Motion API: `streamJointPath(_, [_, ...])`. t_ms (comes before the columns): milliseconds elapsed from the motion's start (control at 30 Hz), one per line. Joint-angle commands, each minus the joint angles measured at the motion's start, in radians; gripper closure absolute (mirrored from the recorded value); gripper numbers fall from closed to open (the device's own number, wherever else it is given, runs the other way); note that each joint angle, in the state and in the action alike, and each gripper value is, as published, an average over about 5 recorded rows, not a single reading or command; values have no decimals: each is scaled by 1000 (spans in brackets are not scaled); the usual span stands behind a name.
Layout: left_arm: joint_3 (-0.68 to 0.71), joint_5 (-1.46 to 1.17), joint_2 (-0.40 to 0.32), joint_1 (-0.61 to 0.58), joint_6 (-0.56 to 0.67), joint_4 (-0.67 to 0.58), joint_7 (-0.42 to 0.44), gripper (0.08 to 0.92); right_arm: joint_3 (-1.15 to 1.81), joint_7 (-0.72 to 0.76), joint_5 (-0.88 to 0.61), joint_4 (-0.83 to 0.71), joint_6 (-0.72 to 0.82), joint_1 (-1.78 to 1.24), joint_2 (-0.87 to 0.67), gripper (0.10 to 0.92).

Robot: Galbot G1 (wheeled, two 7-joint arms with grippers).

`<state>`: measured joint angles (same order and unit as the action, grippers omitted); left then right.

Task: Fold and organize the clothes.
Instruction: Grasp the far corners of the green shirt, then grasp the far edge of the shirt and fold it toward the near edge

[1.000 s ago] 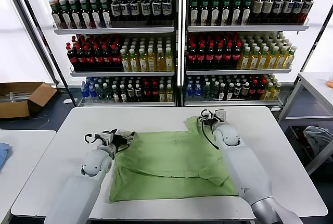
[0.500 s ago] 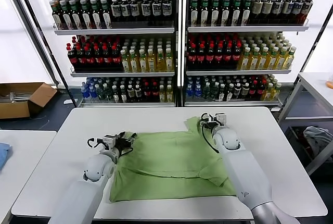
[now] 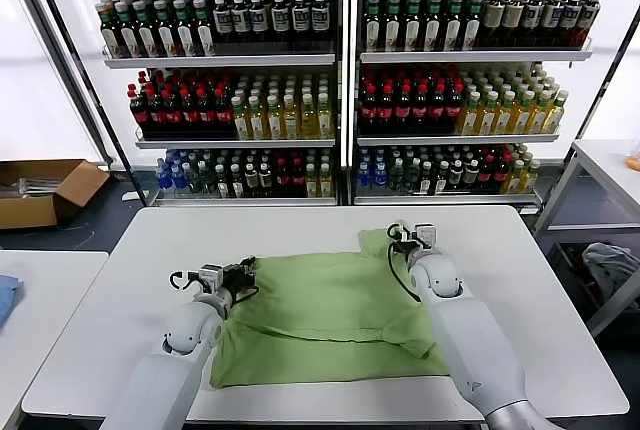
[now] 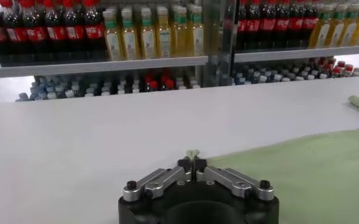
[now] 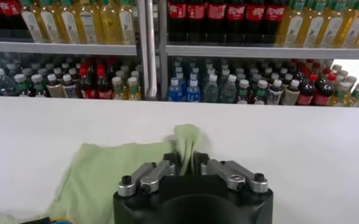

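While pinched at two far corners, shirt: light green shirt (image 3: 325, 315), spread flat on white table (image 3: 130, 280), lower half folded into a thick band along near edge, one sleeve sticking out toward right near corner.
Position on table: roughly central, nearer front edge than back; bare tabletop on both sides.
Left gripper: left gripper (image 3: 238, 273) low over table at shirt's far left corner; fingers closed tight on a small tuft of green fabric, tuft poking up between the tips in left wrist view (image 4: 192, 163).
Left corner cloth: pulled to a point at the grip, rest of that edge running off flat behind it (image 4: 301, 176).
Right gripper: right gripper (image 3: 402, 238) at shirt's far right corner; fingers narrowed onto a raised fold of green cloth, standing up between the tips in right wrist view (image 5: 186, 159).
Right corner cloth: bunched and lifted at the grip, sloping down to the table on one side (image 5: 106, 176).
Arms: both white forearms reaching forward from near edge, left one beside shirt's left edge, right one lying over shirt's right side.
Behind table: shelves of bottles (image 3: 340, 80), red, yellow, green and dark caps in rows.
Off to left: cardboard box (image 3: 45, 188) on floor; second white table with blue cloth (image 3: 6, 295) at its edge.
Off to right: grey-blue garment (image 3: 610, 260) heaped under a side table.
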<state>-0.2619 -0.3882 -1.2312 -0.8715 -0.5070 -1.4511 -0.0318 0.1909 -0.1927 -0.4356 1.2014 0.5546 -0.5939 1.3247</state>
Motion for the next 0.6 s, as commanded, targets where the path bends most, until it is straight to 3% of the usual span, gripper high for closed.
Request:
streamJointPath(33, [-3, 0, -2, -5, 48, -8, -5, 911, 1, -8, -17, 54, -13, -10, 1, 890])
streamJointPath(300, [-20, -7, -3, -18, 159, -94, -19, 911, 21, -16, -45, 197, -88, -55, -3, 919])
streamJointPath(600, [-49, 12, 4, -127, 175, -229, -18, 911, 58, -37, -44, 393, -109, -154, -14, 919])
